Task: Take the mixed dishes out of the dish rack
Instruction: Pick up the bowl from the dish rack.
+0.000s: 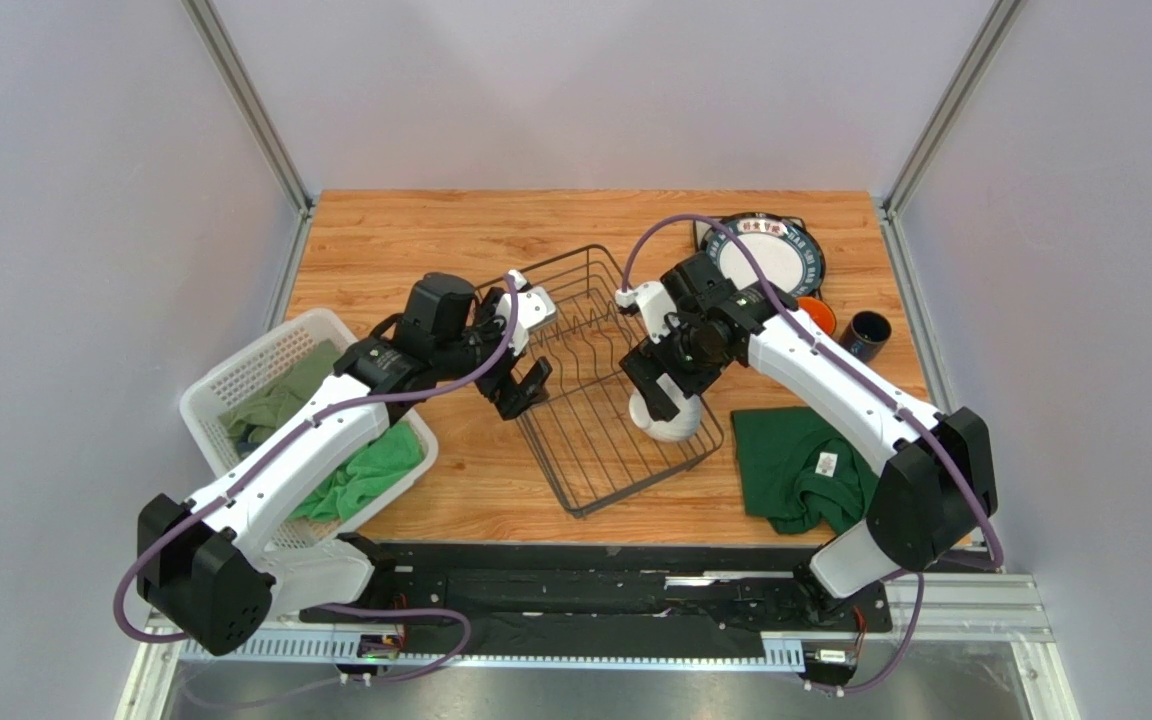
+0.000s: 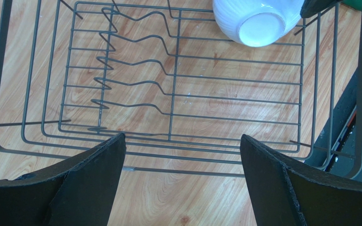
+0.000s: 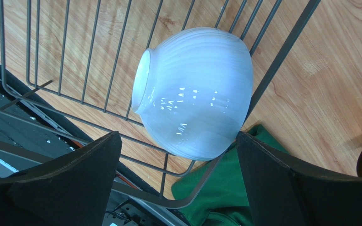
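Hanging wide open and empty over the tilted white ribbed bowl, the right gripper can slip on its glossy wall when closing.

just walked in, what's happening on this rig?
Two arms are unloading the dish rack. Only the white ribbed bowl remains in it, tipped over near the rack's right edge. The right fingers are open on either side of it, not closed. The left fingers hang open over the rack's bare side. Plates and two mugs sit on the table beyond.
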### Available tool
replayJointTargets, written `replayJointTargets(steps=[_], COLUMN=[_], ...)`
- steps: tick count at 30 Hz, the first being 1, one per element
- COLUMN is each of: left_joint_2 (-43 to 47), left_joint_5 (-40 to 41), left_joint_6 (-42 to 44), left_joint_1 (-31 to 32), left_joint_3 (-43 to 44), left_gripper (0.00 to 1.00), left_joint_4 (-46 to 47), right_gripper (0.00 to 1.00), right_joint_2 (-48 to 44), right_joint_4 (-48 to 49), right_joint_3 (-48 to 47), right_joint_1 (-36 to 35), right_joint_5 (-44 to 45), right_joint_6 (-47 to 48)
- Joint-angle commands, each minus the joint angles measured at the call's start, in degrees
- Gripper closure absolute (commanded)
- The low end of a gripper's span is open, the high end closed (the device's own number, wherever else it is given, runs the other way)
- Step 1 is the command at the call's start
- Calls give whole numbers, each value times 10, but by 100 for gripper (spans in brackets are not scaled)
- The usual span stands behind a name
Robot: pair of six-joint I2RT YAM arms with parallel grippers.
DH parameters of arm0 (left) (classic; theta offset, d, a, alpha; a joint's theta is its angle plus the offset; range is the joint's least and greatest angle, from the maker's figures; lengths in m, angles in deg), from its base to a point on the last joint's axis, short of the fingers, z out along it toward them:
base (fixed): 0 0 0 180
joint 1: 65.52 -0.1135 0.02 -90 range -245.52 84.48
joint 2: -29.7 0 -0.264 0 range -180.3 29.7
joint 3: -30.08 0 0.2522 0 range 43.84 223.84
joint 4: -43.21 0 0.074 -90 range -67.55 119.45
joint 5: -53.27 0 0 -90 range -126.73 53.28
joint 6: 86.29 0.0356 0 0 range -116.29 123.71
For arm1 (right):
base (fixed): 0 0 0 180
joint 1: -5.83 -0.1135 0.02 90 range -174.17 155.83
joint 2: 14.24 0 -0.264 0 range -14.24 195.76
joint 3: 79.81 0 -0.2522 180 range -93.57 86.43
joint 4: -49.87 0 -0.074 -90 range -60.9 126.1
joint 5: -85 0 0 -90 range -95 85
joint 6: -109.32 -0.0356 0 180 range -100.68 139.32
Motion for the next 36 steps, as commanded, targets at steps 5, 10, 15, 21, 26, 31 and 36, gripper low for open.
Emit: replayJointTargets(steps=[5, 10, 15, 21, 26, 31, 36], left_joint_2=[17, 17, 21, 20, 22, 23, 25], left_joint_5=[2, 1, 2, -3, -4, -5, -7], left_joint_6=[6, 6, 7, 6, 6, 7, 6], left_joint_1=[-8, -9, -10, -11, -11, -11, -11], left_joint_3=[-2, -4, -3, -4, -4, -4, -4], left_gripper=[1, 1, 2, 2, 2, 2, 2], left_joint_4=[19, 18, 17, 18, 18, 18, 17], right_gripper=[6, 7, 7, 4, 3, 3, 3], right_joint_2=[-45, -43, -42, -44, -43, -36, -24], right_joint_4=[4, 5, 6, 12, 17, 18, 13], right_joint_3=[9, 14, 16, 16, 18, 16, 7], right_joint_1=[-7, -11, -12, -11, -10, -10, -10], right_joint_5=[-24, -28, -11, 43, 62, 59, 39], right_joint_6=[9, 12, 14, 13, 11, 11, 10])
